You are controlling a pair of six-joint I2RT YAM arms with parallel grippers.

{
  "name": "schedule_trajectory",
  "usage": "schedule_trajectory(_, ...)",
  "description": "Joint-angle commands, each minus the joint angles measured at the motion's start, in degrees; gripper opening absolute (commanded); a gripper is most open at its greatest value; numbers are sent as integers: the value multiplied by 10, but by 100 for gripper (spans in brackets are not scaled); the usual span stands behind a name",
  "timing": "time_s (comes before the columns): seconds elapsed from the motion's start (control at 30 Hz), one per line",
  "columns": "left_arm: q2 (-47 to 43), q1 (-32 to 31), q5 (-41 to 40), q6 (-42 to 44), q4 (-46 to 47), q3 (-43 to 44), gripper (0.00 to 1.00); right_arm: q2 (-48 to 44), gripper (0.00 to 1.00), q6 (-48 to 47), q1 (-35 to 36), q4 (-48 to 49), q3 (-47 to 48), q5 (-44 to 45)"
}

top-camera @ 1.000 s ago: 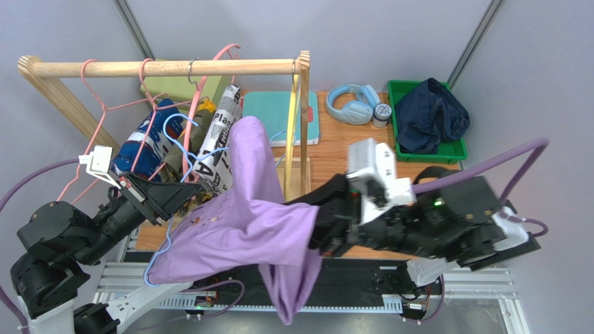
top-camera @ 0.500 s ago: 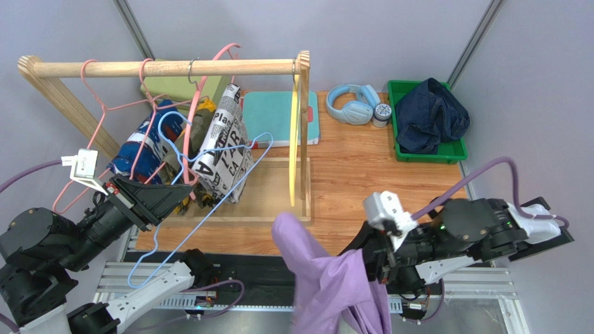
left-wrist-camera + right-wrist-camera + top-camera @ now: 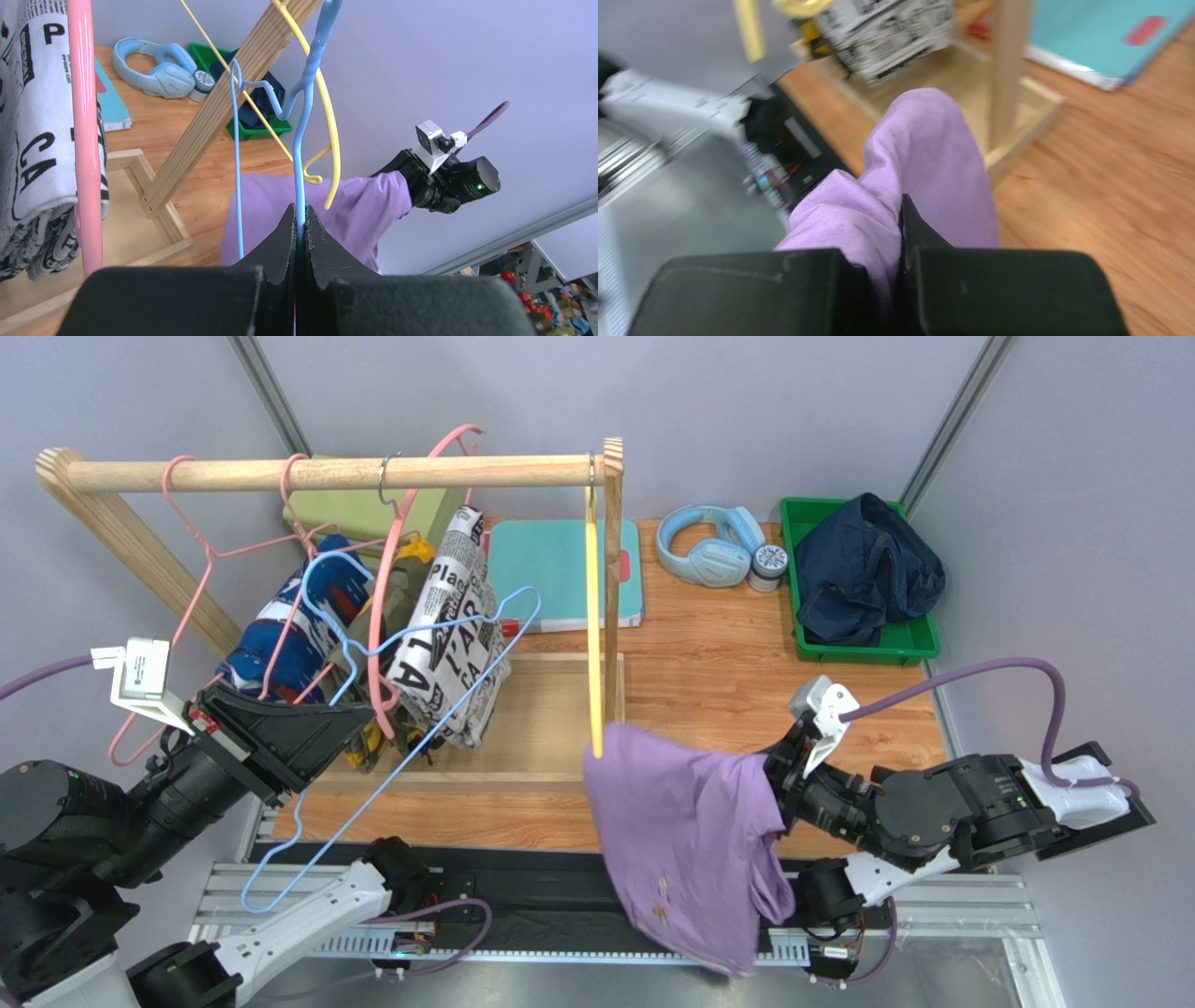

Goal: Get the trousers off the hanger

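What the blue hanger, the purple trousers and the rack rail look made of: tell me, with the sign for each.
Blue hanger: probably plastic or plastic-coated wire; it is thin, glossy and smoothly bent.
Purple trousers: soft matte cloth; they drape and fold limply. The weave is too small to tell.
Rack rail: pale wood, apparently unpainted, with visible grain.

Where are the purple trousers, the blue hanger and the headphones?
trousers point(image 3: 687, 826), top view, middle of the purple cloth.
blue hanger point(image 3: 301, 189), left wrist view, low on its upright wire.
headphones point(image 3: 721, 560), top view, an ear cup.
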Motion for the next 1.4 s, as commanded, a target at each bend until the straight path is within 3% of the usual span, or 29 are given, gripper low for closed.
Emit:
schedule_trajectory(0.0,32,-1,10,29,23,17,0,20,0,38,-57,23,-4,243)
schedule_trajectory(0.23,45,-2,11,40,21,36,0,79,0,-5,-271,23,15,200)
schedule_trajectory(0.37,56,-2,28,41,21,50,0,116,0,-74,-424,50,55,143)
schedule_trajectory(0.53,72,-1,32,47,-11,99,0,165,0,-220,-531,132,146,111)
schedule_trajectory(0.87,53,-2,-7,68,-52,92,0,245,0,-466,-774,303,320,83)
schedule_trajectory(1.17,60,-1,11,98,-31,67,0,340,0,-449,-986,340,369,-60)
schedule_trajectory(1.37,74,-1,32,121,-8,53,0,464,0,-429,-1043,376,387,-102)
